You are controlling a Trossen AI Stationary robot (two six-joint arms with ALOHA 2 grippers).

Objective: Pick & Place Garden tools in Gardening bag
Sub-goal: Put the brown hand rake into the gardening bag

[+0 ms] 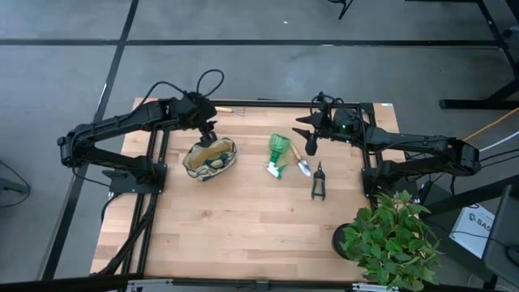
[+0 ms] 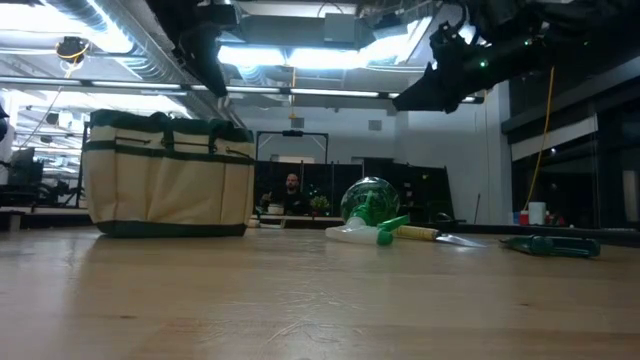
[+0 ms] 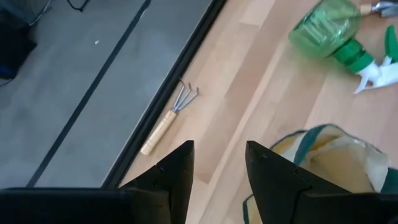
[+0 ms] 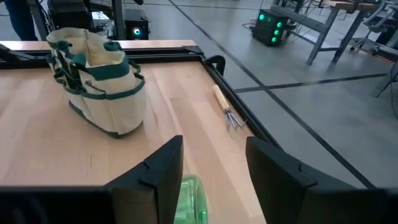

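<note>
High view is showing the left gripper (image 1: 208, 132), fingers spread, hovering over the gardening bag (image 1: 210, 158); the right gripper (image 1: 309, 139), also spread, is hanging above the trowel (image 1: 304, 165) mid-table.

Potted plant (image 1: 393, 235) at table (image 1: 243, 219) corner.

A robotics lab or workshop: grey concrete floor (image 1: 268, 20) with dark lines, exposed ceiling ducts (image 2: 120, 30), other metal-framed benches (image 4: 323, 25) (electronics glowing green underneath).
</note>
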